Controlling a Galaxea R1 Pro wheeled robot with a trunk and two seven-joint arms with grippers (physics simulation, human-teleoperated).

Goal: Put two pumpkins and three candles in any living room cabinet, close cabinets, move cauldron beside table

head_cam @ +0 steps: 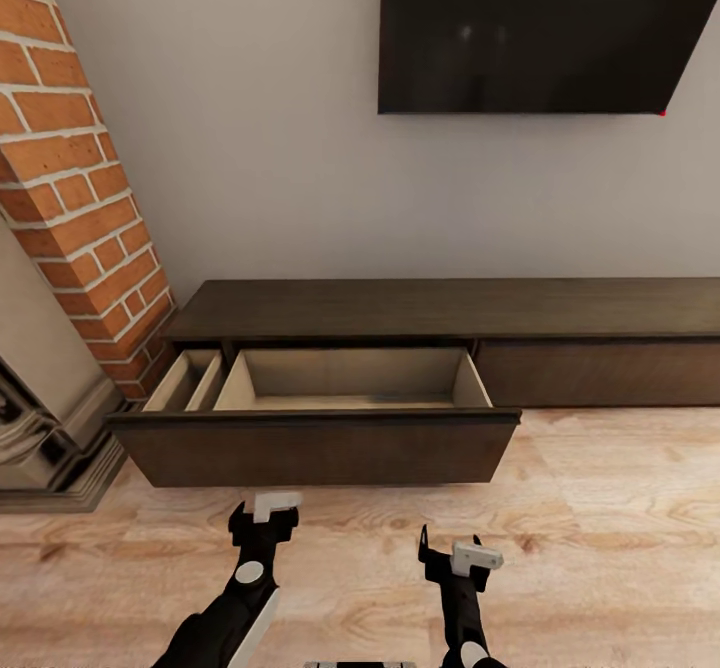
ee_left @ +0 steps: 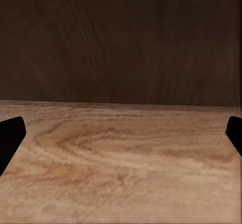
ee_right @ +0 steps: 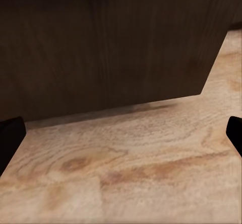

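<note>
The long dark-brown cabinet (head_cam: 440, 308) stands against the wall. Its left drawer (head_cam: 320, 448) is pulled out, and the beige inside holds nothing that I can see. The right drawer front (head_cam: 600, 373) is shut. My left gripper (head_cam: 265, 523) hovers low over the floor just in front of the open drawer's front panel (ee_left: 121, 43), its fingers spread wide; it is open and holds nothing. My right gripper (head_cam: 452, 556) is open too, facing the drawer front's right corner (ee_right: 201, 78). The pumpkins and the table are out of view.
A red brick column (head_cam: 80, 178) and a grey stone fireplace base (head_cam: 50, 428) stand close on the left. A dark screen (head_cam: 545, 28) hangs on the wall above the cabinet. Light wood floor (head_cam: 600, 528) stretches to the right.
</note>
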